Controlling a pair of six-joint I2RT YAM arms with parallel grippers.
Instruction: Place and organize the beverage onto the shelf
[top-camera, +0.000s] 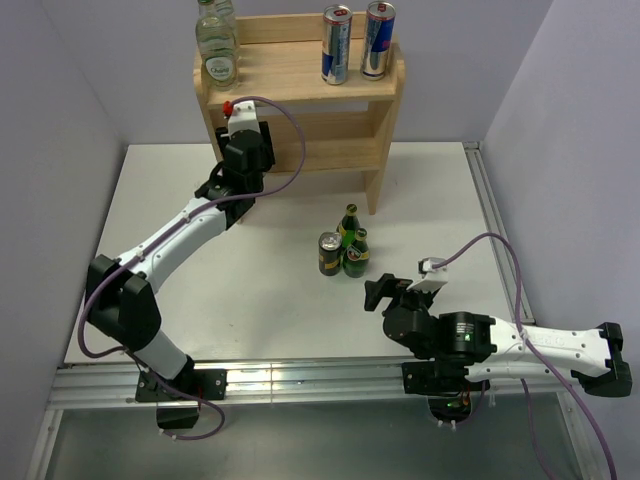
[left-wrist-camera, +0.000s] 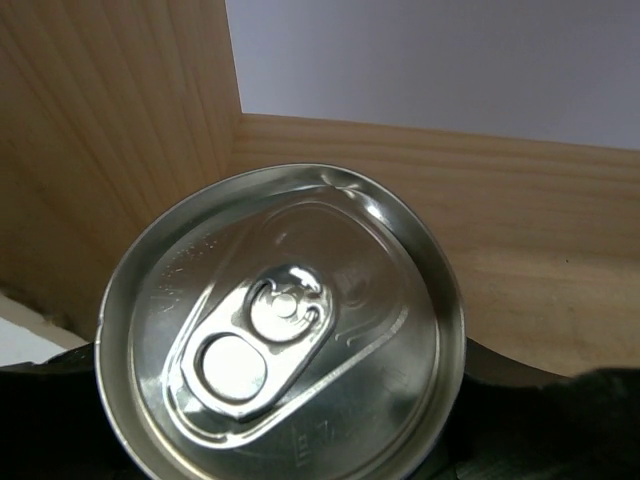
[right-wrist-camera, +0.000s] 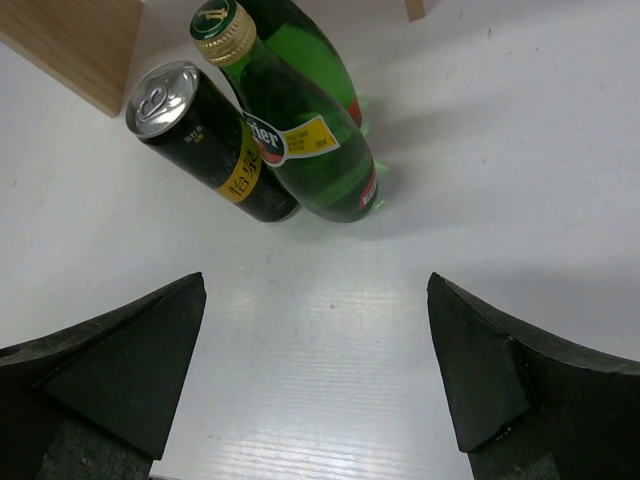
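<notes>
Loading the shelf (top-camera: 300, 75) looks to be the step in hand. The left arm (top-camera: 190, 225) reaches toward the upper left of the overhead frame, and its tip is at the middle tier. In the left wrist view the lid of the held can (left-wrist-camera: 280, 330) fills the lower centre. Dark jaw tips press against its sides at the bottom edges, so I judge the left jaws to be clamped on it. Wood runs down the left of that view and across the upper right, so the can is in a corner of the tier. Whether its base is on the board is hidden.

The top tier holds two clear bottles (top-camera: 217, 45) at its left end and two blue cans (top-camera: 350, 42) at its right.

Mid-frame on the bench (top-camera: 200, 300), a black can (top-camera: 329, 253) and two green bottles (top-camera: 353, 240) stand bunched and touching. The right jaws are wide apart and empty, and the bunch lies beyond their gap, toward the upper left of the right wrist view.

The next move probably calls for seating the can, parting the left jaws and backing straight out. Picking from the tight bunch could knock over a neighbouring drink.
</notes>
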